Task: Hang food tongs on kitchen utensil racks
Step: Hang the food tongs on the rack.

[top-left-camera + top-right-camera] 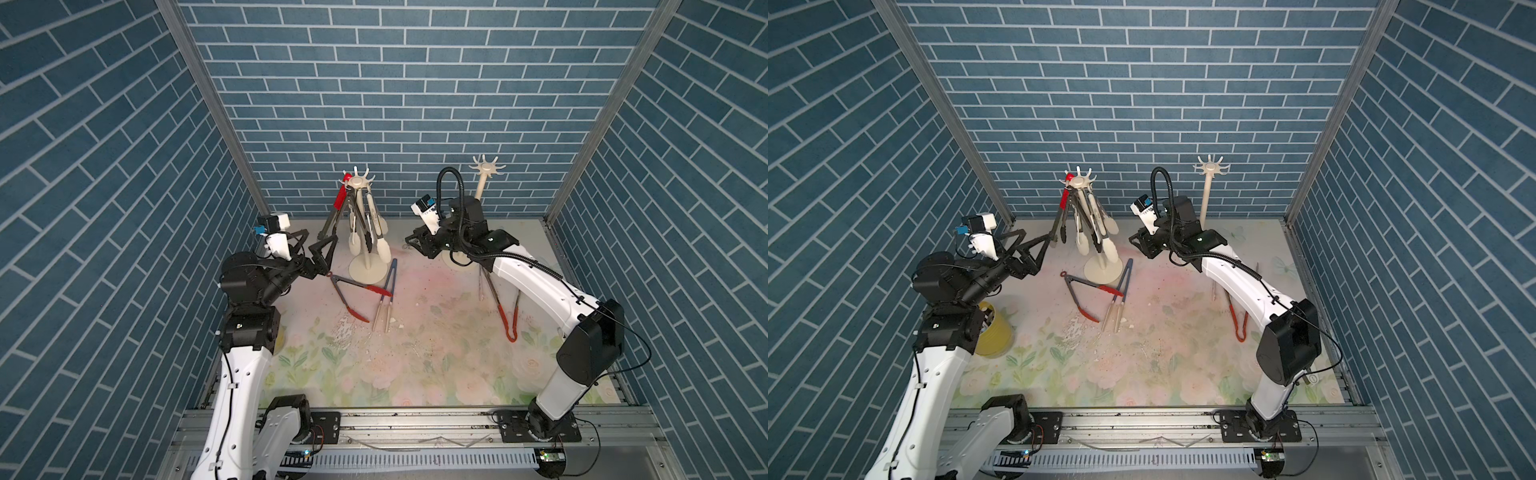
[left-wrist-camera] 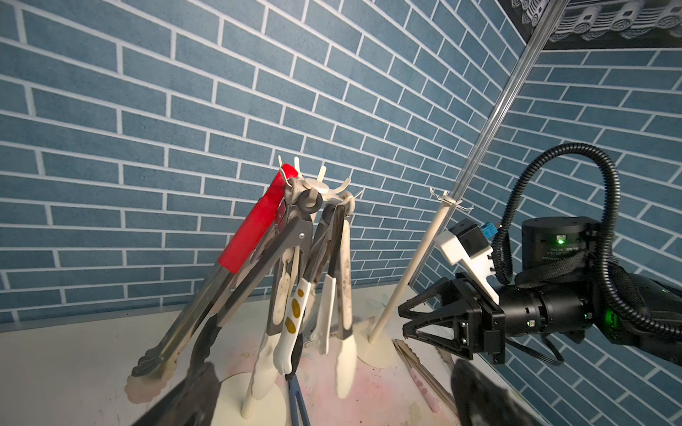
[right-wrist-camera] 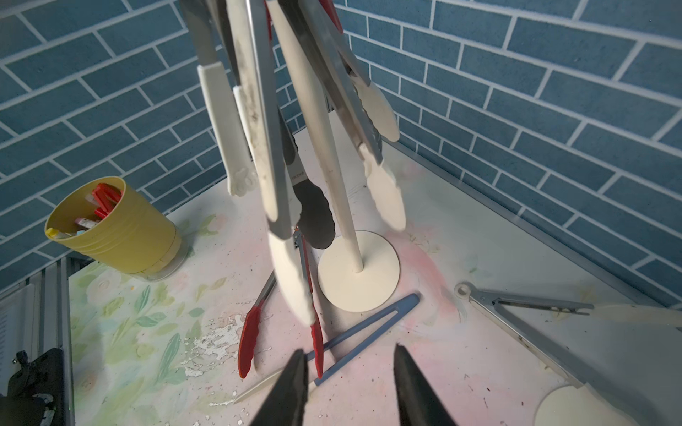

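Several food tongs (image 1: 360,224) hang from the hooks of the left cream rack (image 1: 360,181), also seen in the left wrist view (image 2: 313,188). Red-tipped grey tongs (image 1: 350,292) and blue tongs (image 1: 388,286) lie on the mat in front of its base (image 3: 358,273). More tongs (image 1: 506,318) lie under my right arm. The right rack (image 1: 486,168) has bare hooks. My left gripper (image 1: 322,239) stands open just left of the hanging tongs, empty. My right gripper (image 3: 350,350) is open and empty, to the right of the loaded rack (image 2: 403,320).
A yellow cup (image 1: 994,332) with small items stands at the left edge by my left arm (image 3: 114,228). Blue brick walls close in the back and both sides. A metal rail (image 1: 415,424) runs along the front. The flowered mat (image 1: 415,365) covers the table.
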{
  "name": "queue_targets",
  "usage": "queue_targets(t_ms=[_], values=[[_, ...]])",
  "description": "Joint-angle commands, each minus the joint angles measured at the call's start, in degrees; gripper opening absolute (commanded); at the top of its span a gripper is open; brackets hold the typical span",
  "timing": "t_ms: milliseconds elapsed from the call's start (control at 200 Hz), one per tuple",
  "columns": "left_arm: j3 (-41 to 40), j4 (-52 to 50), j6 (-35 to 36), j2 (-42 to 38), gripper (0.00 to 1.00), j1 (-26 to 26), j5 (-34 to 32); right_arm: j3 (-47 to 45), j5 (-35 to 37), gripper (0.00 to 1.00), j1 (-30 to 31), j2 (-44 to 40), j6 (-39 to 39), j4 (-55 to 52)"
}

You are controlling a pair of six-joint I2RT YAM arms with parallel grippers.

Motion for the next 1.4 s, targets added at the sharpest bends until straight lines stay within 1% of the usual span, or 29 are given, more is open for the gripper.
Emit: queue_targets(t_ms=[0,80,230,415,560,710,780,800,970,1155,1395], values=[[-0.50,-1.09,1.13,-1.10,0.99,-0.34,0.07,-2.42,2.81,0.51,-0.15,-2.90,4.69,-0.70],[-0.51,-2.24,2.08,-1.31,0.99,-0.83,-0.72,-4.76,3.46,0.58,-0.15,-4.42,7.08,-0.07],[-0.85,-3.16,3.36,-1.96,0.99,-1.37,-1.28,-9.77,5.79,0.63,-0.14,-7.10,12.76,0.88],[-1.35,-4.07,4.14,-2.99,0.99,-1.75,-1.30,-14.91,7.67,0.64,-0.06,-8.73,20.72,0.64],[-3.18,-4.02,4.21,-4.54,0.99,-1.88,-1.30,-20.15,8.70,0.64,0.44,-9.32,27.32,2.65],[-5.04,-4.44,4.30,-6.01,0.99,-1.92,-1.51,-23.15,13.07,0.64,2.73,-8.65,32.76,2.56],[-5.65,-4.76,4.25,-6.78,0.99,-1.92,-1.56,-23.72,15.05,0.63,4.32,-7.96,35.36,2.05],[-5.86,-4.78,4.28,-7.03,0.99,-1.99,-1.57,-23.90,16.60,0.63,4.72,-7.70,36.17,1.91],[-7.04,-5.76,4.56,-8.73,0.99,-2.14,-1.65,-24.12,20.43,0.61,8.68,-4.16,41.70,1.59],[-9.07,-7.04,5.50,-10.77,0.99,-2.78,-2.18,-21.20,22.90,0.59,11.92,0.31,44.22,-0.45],[-11.90,-7.19,6.17,-12.57,0.99,-3.59,-3.06,-18.82,23.32,0.56,14.82,4.32,47.22,0.12]])
